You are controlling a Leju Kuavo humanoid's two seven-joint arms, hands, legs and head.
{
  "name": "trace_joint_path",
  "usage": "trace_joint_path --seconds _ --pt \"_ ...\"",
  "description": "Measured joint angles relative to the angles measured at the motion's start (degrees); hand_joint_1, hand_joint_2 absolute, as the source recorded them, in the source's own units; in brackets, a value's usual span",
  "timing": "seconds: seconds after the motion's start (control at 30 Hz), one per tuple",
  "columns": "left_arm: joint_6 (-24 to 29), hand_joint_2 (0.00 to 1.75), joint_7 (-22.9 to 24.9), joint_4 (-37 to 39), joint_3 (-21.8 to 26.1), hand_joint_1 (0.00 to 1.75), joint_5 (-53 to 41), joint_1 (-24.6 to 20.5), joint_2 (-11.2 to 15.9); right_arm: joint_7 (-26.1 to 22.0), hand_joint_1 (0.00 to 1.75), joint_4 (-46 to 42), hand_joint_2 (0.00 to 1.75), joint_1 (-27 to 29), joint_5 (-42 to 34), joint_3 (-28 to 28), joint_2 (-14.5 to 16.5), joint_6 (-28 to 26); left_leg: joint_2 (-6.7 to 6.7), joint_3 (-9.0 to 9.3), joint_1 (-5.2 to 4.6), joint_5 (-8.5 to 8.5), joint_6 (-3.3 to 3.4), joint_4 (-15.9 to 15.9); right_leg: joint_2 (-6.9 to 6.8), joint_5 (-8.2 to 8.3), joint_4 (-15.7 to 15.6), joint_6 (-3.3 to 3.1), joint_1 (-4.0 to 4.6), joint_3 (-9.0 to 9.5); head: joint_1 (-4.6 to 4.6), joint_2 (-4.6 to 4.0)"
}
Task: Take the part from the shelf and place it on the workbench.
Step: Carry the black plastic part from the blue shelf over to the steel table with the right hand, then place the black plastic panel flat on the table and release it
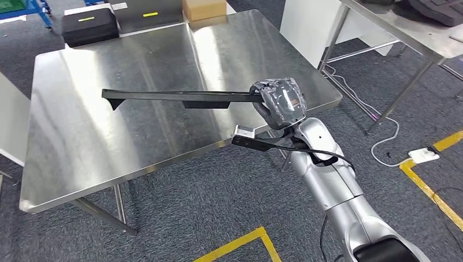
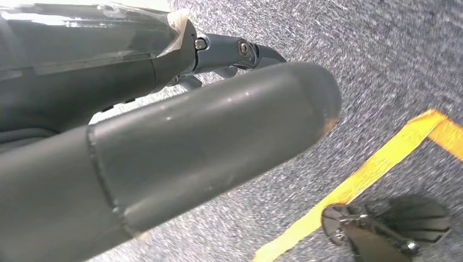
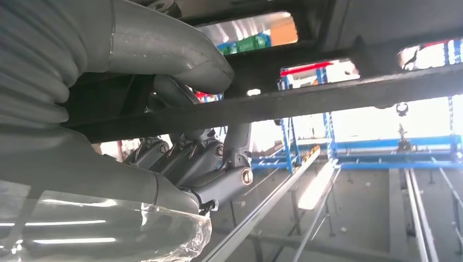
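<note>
- Head view: the right hand [image 1: 281, 102], wrapped in clear film, gripped one end of a long black part [image 1: 180, 98]. The part reached out level to the robot's left above the steel workbench [image 1: 82, 142]; whether it touched the surface could not be told. A black case [image 1: 90, 25] and a cardboard box [image 1: 203, 9] sat at the bench's far edge. Yellow tape lines [image 1: 431, 191] marked the grey carpet.
- Left wrist view: the left hand [image 2: 164, 136] hung over grey carpet [image 2: 393, 65] and a yellow tape line [image 2: 355, 185]. Its thick thumb showed close up; whether the fingers were spread or curled could not be told.
- Right wrist view: the right hand's thumb [image 3: 164, 49] and darker fingers [image 3: 202, 158] were closed around the black part [image 3: 338, 98], which ran across the frame.
</note>
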Motion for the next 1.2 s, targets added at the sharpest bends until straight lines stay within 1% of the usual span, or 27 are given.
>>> trace_joint_path --seconds 0.03,0.07,0.1,0.17,0.2,0.23,0.27,0.33,0.37,0.4,0.47,0.5,0.53,0.57,0.6,0.63,0.7,0.77,0.83,0.87,0.93,1.0,1.03,1.07,1.1,1.13,1.2 --pt "-0.13 0.00 -0.17 -0.01 0.00 0.00 -0.11 -0.09 -0.03 0.00 1.62 0.10 1.75 0.16 0.11 -0.13 -0.29 0.16 -0.94 -0.01 0.02 0.01 -0.01 0.02 0.26 -0.78 2.89 0.23 -0.16 -1.51 0.02 0.00" --pt "-0.26 0.00 -0.36 -0.01 0.00 0.00 -0.21 -0.12 -0.06 -0.02 1.62 0.22 1.75 0.38 0.34 -0.19 -0.61 0.19 -1.83 -0.01 0.04 0.03 -0.04 0.05 0.36 -0.74 3.93 0.62 -0.30 -2.20 0.04 0.00" --pt "-0.41 0.00 -0.55 -0.02 0.00 0.00 -0.31 -0.14 -0.09 -0.04 1.62 0.35 1.75 0.65 0.66 -0.21 -0.89 0.11 -2.70 0.00 0.09 0.07 -0.10 0.11 0.48 0.30 2.49 1.16 -0.45 -1.68 0.03 0.00" --pt "-0.70 0.00 -0.75 -0.03 0.00 0.00 -0.68 -0.31 -0.13 -0.08 1.62 0.60 1.75 1.15 1.08 -0.26 -1.64 -0.31 -4.29 -0.10 0.21 0.10 -0.44 0.34 1.81 3.69 -5.35 2.29 -1.05 1.73 0.05 0.00" --pt "-0.79 0.00 -0.78 -0.04 0.00 0.00 -0.90 -0.51 -0.11 -0.09 1.62 0.70 1.75 1.36 0.95 -0.40 -2.03 -0.67 -5.04 -0.28 0.20 0.10 -0.75 0.53 2.54 5.07 -9.02 2.47 -1.24 3.44 0.04 0.00" --pt "-0.82 0.00 -0.75 -0.05 0.00 0.00 -1.12 -0.71 -0.06 -0.09 1.62 0.78 1.75 1.54 0.60 -0.68 -2.49 -1.04 -5.64 -0.53 0.17 0.15 -1.11 0.64 3.06 5.85 -11.33 2.35 -1.31 4.47 0.02 0.00" --pt "-0.82 0.00 -0.69 -0.05 -0.01 0.00 -1.29 -0.84 0.00 -0.09 1.62 0.83 1.75 1.68 0.12 -1.15 -2.85 -1.38 -6.17 -0.80 0.15 0.25 -1.50 0.67 3.21 6.09 -12.12 2.00 -1.22 4.78 0.01 0.00" --pt "-0.82 0.00 -0.50 -0.06 -0.01 0.00 -1.55 -0.82 0.17 -0.14 1.62 0.83 1.75 1.82 -0.63 -2.46 -3.46 -1.67 -6.98 -1.25 0.32 0.54 -2.16 0.54 2.08 6.43 -12.20 1.04 -1.14 4.84 0.01 0.00" --pt "-0.83 0.00 -0.43 -0.05 -0.01 0.00 -1.65 -0.73 0.22 -0.20 1.62 0.77 1.75 1.83 -0.82 -3.10 -3.66 -1.65 -6.38 -1.52 0.35 0.30 -2.40 0.86 1.60 6.59 -12.29 0.59 -1.25 4.88 -0.02 0.00" --pt "-0.84 0.00 -0.37 -0.05 -0.01 0.00 -1.75 -0.71 0.27 -0.32 1.62 0.67 1.75 1.83 -0.90 -3.63 -3.86 -1.54 -4.98 -2.16 0.34 -0.54 -2.61 2.09 1.09 6.72 -12.40 0.06 -1.36 4.94 -0.17 0.00" --pt "-0.86 0.00 -0.38 -0.05 -0.01 0.00 -1.95 -0.91 0.30 -0.65 1.62 0.50 1.75 1.84 -0.63 -4.25 -4.08 -1.19 -1.04 -4.85 0.25 -3.95 -2.96 7.99 0.11 6.75 -12.50 -0.70 -1.17 4.96 -0.52 0.00" --pt "-0.89 0.00 -0.41 -0.05 0.01 0.00 -2.01 -1.06 0.30 -0.79 1.62 0.47 1.75 1.92 -0.31 -4.37 -4.15 -1.00 0.22 -6.79 0.28 -5.90 -3.13 12.14 -0.51 6.69 -12.50 -0.92 -0.99 4.95 -0.64 0.00" --pt "-0.92 0.00 -0.44 -0.05 0.02 0.00 -2.04 -1.16 0.28 -0.92 1.62 0.51 1.75 2.06 0.05 -4.40 -4.19 -0.86 0.81 -8.39 0.32 -7.19 -3.24 15.54 -1.17 6.64 -12.50 -0.98 -0.83 4.95 -0.63 0.00" --pt "-0.94 0.00 -0.48 -0.05 0.05 0.00 -2.05 -1.20 0.26 -1.02 1.62 0.62 1.75 2.23 0.34 -4.39 -4.20 -0.76 1.06 -9.20 0.33 -7.55 -3.28 17.29 -1.84 6.59 -12.49 -1.04 -0.71 4.95 -0.63 0.00" --pt "-0.92 0.00 -0.48 -0.05 0.08 0.00 -2.05 -1.21 0.26 -1.10 1.62 0.79 1.75 2.37 0.50 -4.36 -4.13 -0.78 1.23 -8.83 0.31 -6.84 -3.22 16.74 -2.51 6.55 -12.49 -1.07 -0.61 4.96 -0.64 0.00" --pt "-0.84 0.00 -0.48 -0.05 0.13 0.00 -2.05 -1.23 0.30 -1.17 1.62 1.02 1.75 2.38 0.48 -4.35 -3.98 -0.81 1.64 -7.17 0.25 -5.28 -3.03 13.79 -3.16 6.51 -12.49 -1.09 -0.51 5.01 -0.64 0.00" --pt "-0.59 0.00 -0.57 -0.07 0.32 0.00 -2.02 -1.43 0.51 -1.22 1.62 1.67 1.75 1.94 0.01 -4.45 -3.55 -0.92 4.23 -2.52 -0.23 -2.38 -2.26 5.61 -4.36 6.31 -12.45 -0.92 -0.05 5.12 -0.64 0.00" --pt "-0.27 0.00 -0.94 -0.07 0.60 0.00 -2.01 -1.64 0.70 -1.22 1.62 2.73 1.75 1.02 -0.69 -4.76 -3.17 -1.15 5.60 -0.34 -0.76 -1.48 -1.57 1.55 -5.48 6.03 -12.43 -0.52 0.41 5.21 -0.47 0.00" --pt "0.17 0.00 -1.47 -0.07 0.90 0.00 -2.07 -1.62 0.81 -1.27 1.62 4.10 1.75 -0.05 -1.15 -5.21 -2.76 -1.60 4.24 -0.37 -0.89 -1.32 -1.13 1.22 -6.59 5.83 -12.59 -0.05 0.60 5.48 -0.31 0.00" --pt "0.33 0.00 -1.67 -0.07 1.01 0.00 -2.13 -1.57 0.83 -1.35 1.62 4.76 1.75 -0.53 -1.28 -5.44 -2.58 -1.86 3.76 -0.18 -0.73 -1.12 -0.86 0.91 -6.59 5.64 -12.46 0.19 0.61 5.43 -0.31 0.00" --pt "0.61 0.00 -2.01 -0.08 1.14 0.00 -2.30 -1.65 0.85 -2.00 1.62 6.57 1.75 -1.85 -1.60 -5.85 -2.43 -2.52 2.88 0.22 -0.32 -0.64 -0.18 0.23 -4.00 4.02 -9.43 0.37 0.46 4.07 -0.18 0.00" --pt "0.81 0.00 -2.39 -0.08 1.24 0.00 -2.51 -1.85 0.82 -3.48 1.62 9.49 1.75 -3.40 -2.30 -6.14 -2.40 -3.08 1.96 0.29 -0.15 -0.46 0.15 0.04 -0.68 1.17 -2.38 0.21 0.00 0.59 -0.03 0.00" --pt "0.92 0.00 -2.68 -0.08 1.36 0.00 -2.60 -1.90 0.79 -4.48 1.62 11.39 1.75 -4.09 -2.80 -6.26 -2.32 -3.23 1.43 0.28 -0.14 -0.46 0.17 0.05 -0.06 0.10 1.13 0.29 -0.13 -1.30 0.04 0.00" --pt "0.99 0.00 -3.02 -0.08 1.49 0.00 -2.63 -1.90 0.73 -5.37 1.62 13.34 1.75 -4.75 -3.25 -6.41 -2.20 -3.16 0.87 0.28 -0.14 -0.47 0.16 0.07 0.14 -0.21 3.06 0.55 -0.22 -2.52 0.04 0.00" --pt "1.09 0.00 -3.34 -0.07 1.62 0.00 -2.64 -1.88 0.66 -6.20 1.62 15.25 1.75 -5.40 -3.69 -6.56 -2.07 -3.04 0.34 0.29 -0.13 -0.48 0.14 0.12 0.22 0.39 2.91 0.98 -0.30 -2.78 0.04 0.00" --pt "1.21 0.00 -3.61 -0.07 1.74 0.00 -2.64 -1.85 0.58 -6.84 1.62 16.96 1.75 -6.08 -4.16 -6.70 -1.91 -2.91 -0.13 0.30 -0.10 -0.51 0.08 0.20 0.25 1.91 0.34 1.51 -0.42 -1.86 0.06 0.00" --pt "1.39 0.00 -3.90 -0.06 1.98 0.00 -2.65 -1.81 0.50 -7.45 1.62 20.17 1.75 -7.78 -4.97 -7.06 -1.59 -2.68 -0.81 0.19 -0.15 -0.71 -0.28 0.53 0.38 5.54 -7.67 2.31 -0.69 1.58 0.08 0.00"
